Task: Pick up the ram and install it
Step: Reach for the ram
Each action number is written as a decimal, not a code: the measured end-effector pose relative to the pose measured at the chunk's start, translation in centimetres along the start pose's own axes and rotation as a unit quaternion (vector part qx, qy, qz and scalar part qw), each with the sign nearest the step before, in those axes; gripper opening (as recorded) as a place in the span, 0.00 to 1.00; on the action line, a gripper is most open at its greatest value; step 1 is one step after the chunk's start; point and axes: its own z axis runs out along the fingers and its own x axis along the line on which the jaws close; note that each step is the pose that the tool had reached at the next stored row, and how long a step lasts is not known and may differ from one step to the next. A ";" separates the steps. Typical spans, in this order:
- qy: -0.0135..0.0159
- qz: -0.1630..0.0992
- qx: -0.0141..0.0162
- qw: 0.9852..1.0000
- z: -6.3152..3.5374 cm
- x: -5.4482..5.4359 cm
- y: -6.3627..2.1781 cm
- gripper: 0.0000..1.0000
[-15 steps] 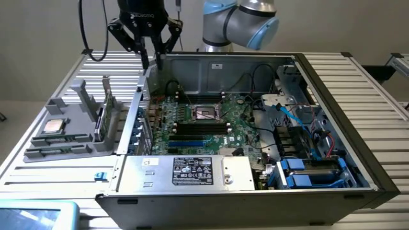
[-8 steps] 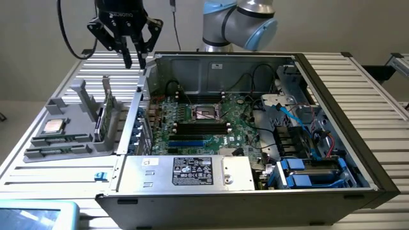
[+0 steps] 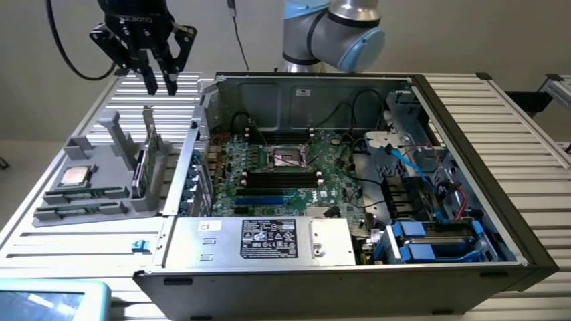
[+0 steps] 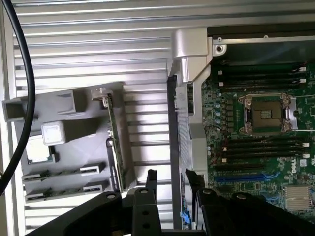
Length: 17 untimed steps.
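Green ram (image 3: 79, 196), two (in tray (image 3: 82, 146)); one end effector (image 3: 160, 88)

Pretty bright, even light here, shadows stay soft. In the exterior view the table (image 3: 526, 154) slats at 3 o'clock look washed pale, and the case (image 3: 357, 287) front at 6 o'clock sits in shade. Wrist view: glare on the bracket (image 4: 189, 46), gripper (image 4: 170, 175) near-black.
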 end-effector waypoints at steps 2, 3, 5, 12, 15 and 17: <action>0.001 0.000 0.000 1.000 0.01 0.9 0.01 0.35; 0.001 0.000 0.000 1.000 0.02 1.3 0.01 0.35; 0.001 0.000 0.000 1.000 0.02 2.3 -0.02 0.35; 0.003 0.000 0.000 1.000 0.03 5.4 -0.20 0.35; 0.004 0.000 0.000 1.000 0.03 6.8 -0.27 0.35; 0.004 0.000 0.000 1.000 0.04 7.7 -0.32 0.35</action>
